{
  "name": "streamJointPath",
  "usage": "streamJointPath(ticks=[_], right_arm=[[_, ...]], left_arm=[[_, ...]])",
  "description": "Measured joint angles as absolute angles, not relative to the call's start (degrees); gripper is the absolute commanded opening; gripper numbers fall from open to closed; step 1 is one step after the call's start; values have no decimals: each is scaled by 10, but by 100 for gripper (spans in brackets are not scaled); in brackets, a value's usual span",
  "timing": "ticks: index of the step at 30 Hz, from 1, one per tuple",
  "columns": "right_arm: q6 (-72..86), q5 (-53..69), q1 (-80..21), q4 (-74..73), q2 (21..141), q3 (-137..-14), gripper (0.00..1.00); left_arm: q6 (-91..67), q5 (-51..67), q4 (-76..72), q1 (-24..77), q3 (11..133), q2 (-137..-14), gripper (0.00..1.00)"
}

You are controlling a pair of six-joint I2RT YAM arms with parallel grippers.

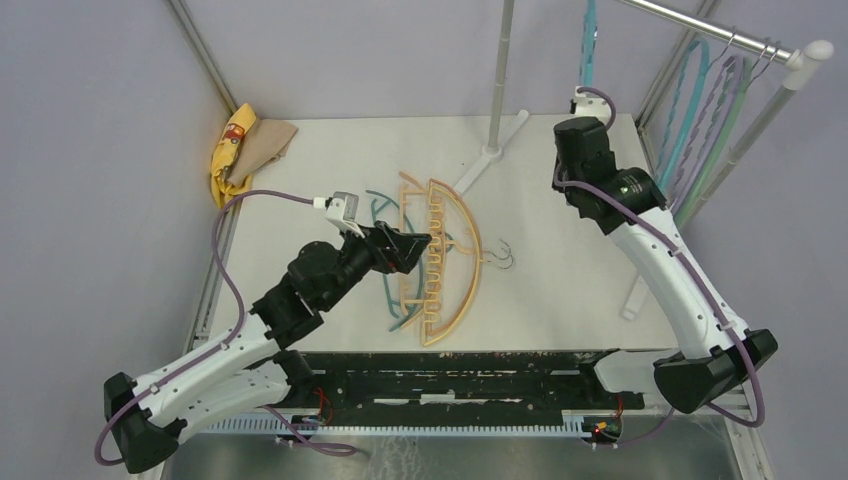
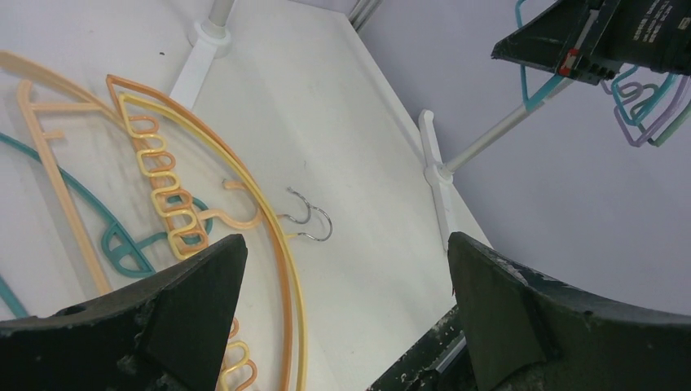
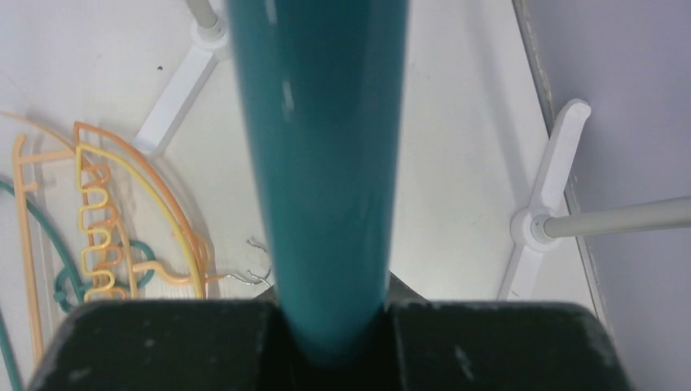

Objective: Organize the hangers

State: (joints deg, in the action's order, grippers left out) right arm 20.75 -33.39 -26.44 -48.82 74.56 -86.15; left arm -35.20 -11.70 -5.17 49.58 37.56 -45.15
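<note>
Tabletop (image 1: 300, 180) centre holds piled hangers (image 1: 437, 285), left gripper (image 2: 346, 273) spread above; right gripper (image 3: 330, 330) clamps teal hanger (image 3: 318, 163) near far-right edge.

On the table (image 1: 560, 200) lie three warm-coloured hangers (image 1: 440, 262): one peach, one orange, one yellow. They rest over teal hangers (image 2: 122, 254) too tangled to count, and two metal hooks (image 1: 503, 258) show. One more teal hanger (image 3: 326, 163) stands upright, at least three hanging hangers (image 1: 712, 110) (teal, lilac, pale green) share one rail (image 1: 700, 21), and there is one yellow-and-tan cloth bundle (image 1: 245, 145).
</note>
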Motion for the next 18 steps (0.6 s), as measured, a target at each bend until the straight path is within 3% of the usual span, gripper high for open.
streamJointPath(ticks=[18], right_arm=[[219, -231, -111, -461, 770, -902, 3]], left_arm=[[-349, -132, -16, 496, 341, -427, 99]])
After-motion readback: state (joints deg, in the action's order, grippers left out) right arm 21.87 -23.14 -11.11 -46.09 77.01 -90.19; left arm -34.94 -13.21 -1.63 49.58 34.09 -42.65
